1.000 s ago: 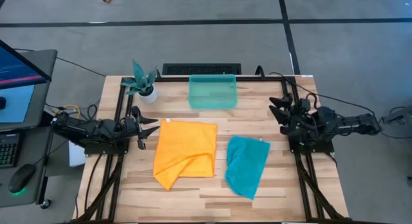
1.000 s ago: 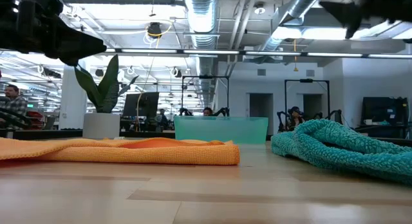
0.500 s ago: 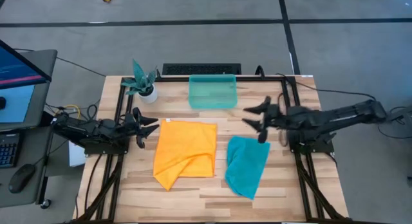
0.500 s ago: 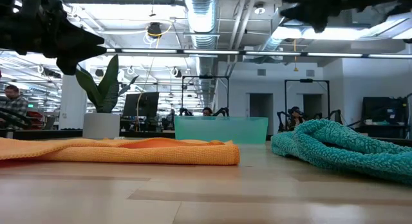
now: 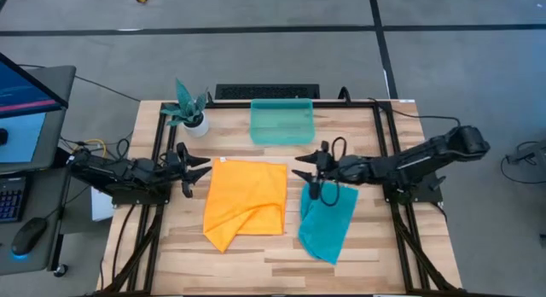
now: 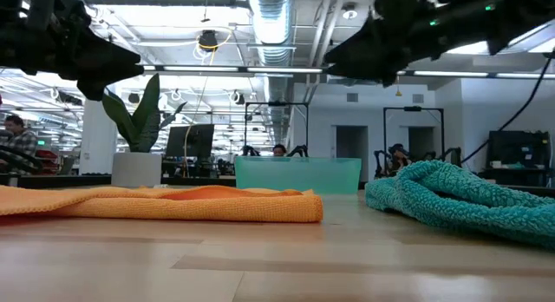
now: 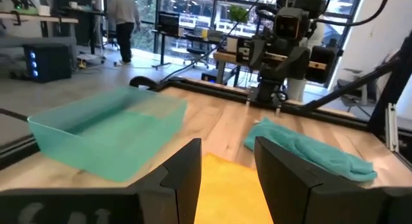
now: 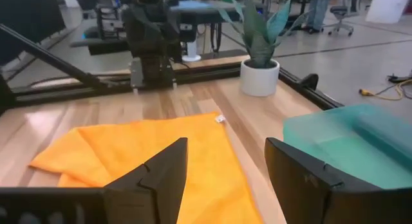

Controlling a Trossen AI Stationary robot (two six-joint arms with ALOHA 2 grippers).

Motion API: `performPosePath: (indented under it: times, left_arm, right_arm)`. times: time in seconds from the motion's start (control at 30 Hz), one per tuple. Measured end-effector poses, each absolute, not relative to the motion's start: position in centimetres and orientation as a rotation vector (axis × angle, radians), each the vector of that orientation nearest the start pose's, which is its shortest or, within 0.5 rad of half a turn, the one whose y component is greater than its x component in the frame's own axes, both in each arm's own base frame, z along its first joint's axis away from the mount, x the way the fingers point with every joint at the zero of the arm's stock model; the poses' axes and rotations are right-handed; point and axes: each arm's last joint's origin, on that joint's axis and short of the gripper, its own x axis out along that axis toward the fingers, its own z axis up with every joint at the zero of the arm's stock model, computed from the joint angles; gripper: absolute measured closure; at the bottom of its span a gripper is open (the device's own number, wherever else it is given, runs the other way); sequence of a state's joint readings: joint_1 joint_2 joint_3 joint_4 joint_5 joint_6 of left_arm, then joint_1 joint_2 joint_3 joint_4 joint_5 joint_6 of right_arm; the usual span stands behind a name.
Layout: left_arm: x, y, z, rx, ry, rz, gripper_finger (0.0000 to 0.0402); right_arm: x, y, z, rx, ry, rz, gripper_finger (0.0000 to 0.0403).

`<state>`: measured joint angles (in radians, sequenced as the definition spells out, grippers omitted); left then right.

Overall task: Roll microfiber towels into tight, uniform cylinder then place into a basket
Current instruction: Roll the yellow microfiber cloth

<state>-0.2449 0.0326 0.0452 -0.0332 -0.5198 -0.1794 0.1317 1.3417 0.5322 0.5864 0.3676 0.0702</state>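
Trouble from here would most likely start at the right gripper (image 5: 309,171), which hangs with its jaws spread wide and nothing between them. It sits above the gap between the two cloths, with the teal towel (image 5: 328,218) just below and beside it and the orange towel (image 5: 246,203) just across on its other side. Neither towel is rolled yet. The teal one lies rumpled and heaped, as the low view shows (image 6: 460,202), so a pinch taken from that spot could, I judge, catch only the top fold. The cloth would then lift as a bunch instead of a clean edge, and any roll begun that way would come out loose and lopsided.

A second risk is dragging. If the fingers come down too shallow, they may push the teal towel along the table (image 5: 358,250) rather than grip it. Too deep, and the tips could scrape the wood.

The orange towel has one corner folded over itself on the side away from the basket (image 5: 282,121). Rolling it without flattening that flap would likely give a cylinder thicker at one end.

The left gripper (image 5: 189,169) waits at the orange towel's far edge, fingers parted and holding nothing. Should both arms reach for the middle at once, they could meet over the orange cloth.

The basket stands beyond the right gripper, well clear of both towels and not yet filled. It looks barely wider than a rolled towel, so a slack roll may snag on the rim.
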Motion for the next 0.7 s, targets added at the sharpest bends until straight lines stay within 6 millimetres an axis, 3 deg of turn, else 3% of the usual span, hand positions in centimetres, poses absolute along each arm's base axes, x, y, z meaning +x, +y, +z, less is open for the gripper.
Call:
performPosePath:
  times: [0.3, 0.7]
  left_arm:
    - [9.3, -0.6, 18.2, -0.090, -0.089, 0.357, 0.0267]
    - [9.3, -0.7, 17.4, -0.221, -0.030, 0.329, 0.0267]
  right_arm:
    - [30.7, 3.9, 21.3, -0.089, 0.272, -0.153, 0.0173]
    - [33.4, 8.6, 18.7, -0.156, 0.400, -0.027, 0.0173]
